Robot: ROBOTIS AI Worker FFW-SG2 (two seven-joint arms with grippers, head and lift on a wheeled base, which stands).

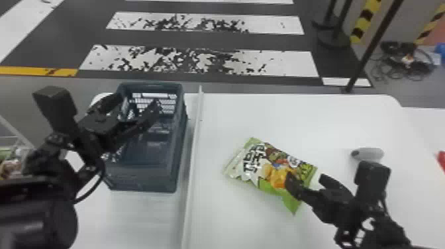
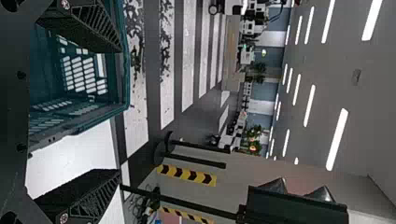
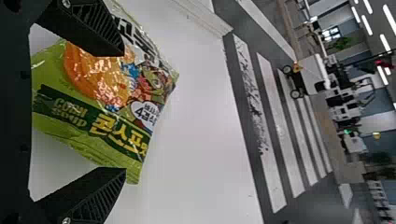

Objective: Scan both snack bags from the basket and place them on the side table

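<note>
1. The snack bag [image 1: 270, 170] lies flat on the white surface [image 1: 225, 228], printed side up. It should be light, soft and slippery, its crisps easily crushed; a gentle pinch across the filled body looks surest, as a seal alone might slip.
2. Right gripper [image 1: 306, 178]: at the bag's near end, jaws wide, not gripping.
3. A grey rounded object [image 1: 370, 154], perhaps the scanner, sits beyond.
4. Left gripper [image 1: 139, 101]: over the basket [image 1: 142, 182], jaws wide and holding nothing.

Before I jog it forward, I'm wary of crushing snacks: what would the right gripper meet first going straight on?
Probably the green snack bag, though depth is unclear and the right gripper might pass over it.
</note>
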